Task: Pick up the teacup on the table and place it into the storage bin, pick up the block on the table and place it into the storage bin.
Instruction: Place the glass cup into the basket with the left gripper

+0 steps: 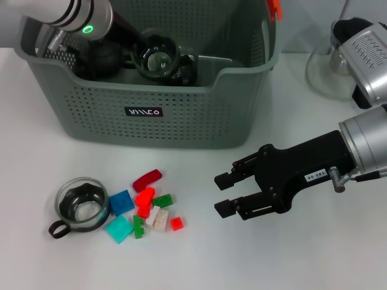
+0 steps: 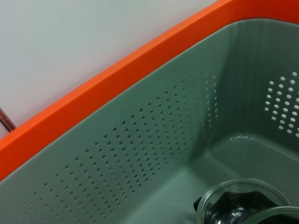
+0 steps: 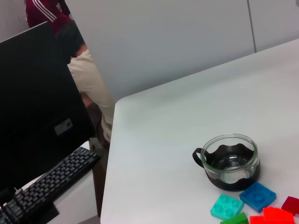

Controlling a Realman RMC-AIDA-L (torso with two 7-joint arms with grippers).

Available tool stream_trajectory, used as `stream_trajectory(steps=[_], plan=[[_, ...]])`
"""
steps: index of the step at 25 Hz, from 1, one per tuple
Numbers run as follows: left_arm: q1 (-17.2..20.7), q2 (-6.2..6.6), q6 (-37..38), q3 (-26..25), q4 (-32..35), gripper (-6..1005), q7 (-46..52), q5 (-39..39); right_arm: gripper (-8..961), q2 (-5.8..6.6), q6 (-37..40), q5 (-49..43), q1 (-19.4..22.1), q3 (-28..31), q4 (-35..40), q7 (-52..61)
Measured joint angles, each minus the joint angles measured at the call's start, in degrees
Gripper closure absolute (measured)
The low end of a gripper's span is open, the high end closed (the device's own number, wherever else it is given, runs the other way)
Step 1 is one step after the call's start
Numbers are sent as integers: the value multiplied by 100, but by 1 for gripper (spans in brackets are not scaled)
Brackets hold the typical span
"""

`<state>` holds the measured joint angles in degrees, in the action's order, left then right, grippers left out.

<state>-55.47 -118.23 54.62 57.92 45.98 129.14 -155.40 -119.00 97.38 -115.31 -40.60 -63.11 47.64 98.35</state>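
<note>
- The bin (image 1: 181,115) fills the upper left and centre of the head view, standing on the white table (image 1: 290,260).
- The left arm reaches into the bin from the upper left corner; its gripper (image 1: 160,60) is down inside, at a glass cup (image 1: 158,59) with a dark insert. I cannot tell whether the fingers are open or closed.
- The left wrist view shows the bin's perforated inner wall, its orange rim (image 2: 117,74), and the rim of that cup (image 2: 243,203) at the lower right.
- A teacup (image 1: 80,205) sits on the table at the lower left of the head view, handle toward the bottom left corner.
- Just right of it lies a cluster of blocks (image 1: 148,208) in blue, teal, red, green and white.
- The right gripper (image 1: 222,193) hovers at centre right, fingers apart and holding nothing, pointing toward the blocks but apart from them.
- A glass teapot (image 1: 329,69) stands at the upper right edge.
</note>
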Motion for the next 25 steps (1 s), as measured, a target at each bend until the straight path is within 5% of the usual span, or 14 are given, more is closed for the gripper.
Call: stream_trajectory(steps=[11,25], plan=[[30,-118,-133,244,-35,951,-16,-25,391,0,-29,0,0,0,0,-6],[26,-124,-148,280,-61,950,-20,-35,391,0,-44,0,26,0,0,-18]])
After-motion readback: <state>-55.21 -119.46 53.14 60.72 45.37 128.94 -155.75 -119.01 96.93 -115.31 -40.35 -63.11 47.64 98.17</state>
